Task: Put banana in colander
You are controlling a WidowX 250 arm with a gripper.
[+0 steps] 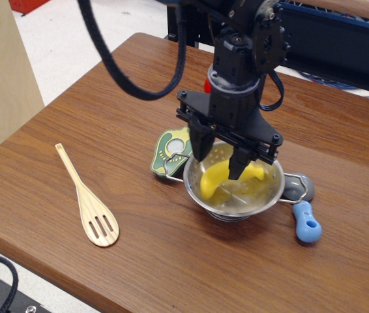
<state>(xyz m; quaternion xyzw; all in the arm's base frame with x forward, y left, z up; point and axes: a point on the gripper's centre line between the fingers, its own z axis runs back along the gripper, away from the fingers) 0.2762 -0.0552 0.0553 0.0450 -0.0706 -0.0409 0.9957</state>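
1. The banana (pixel 218 181) lies inside the colander (pixel 263 199), its curve against the inner wall, one end toward the bowl's left side and the other toward its right
2. The gripper (pixel 218 158) hangs right over the bowl with its two fingers spread wide apart; the banana sits between and below them, and I can't tell whether either tip touches it
3. The colander stands on the table (pixel 106 111) a little toward the right edge, roughly midway between the far and near edges
4. A green pepper toy (pixel 170 151) lies touching the colander's left rim
5. A grey-and-blue utensil (pixel 305 212) lies just beside the colander on its right
6. A red apple (pixel 208 85) is mostly hidden behind the arm, nearer the far edge
7. A wooden spatula (pixel 88 202) lies well apart, toward the near left corner
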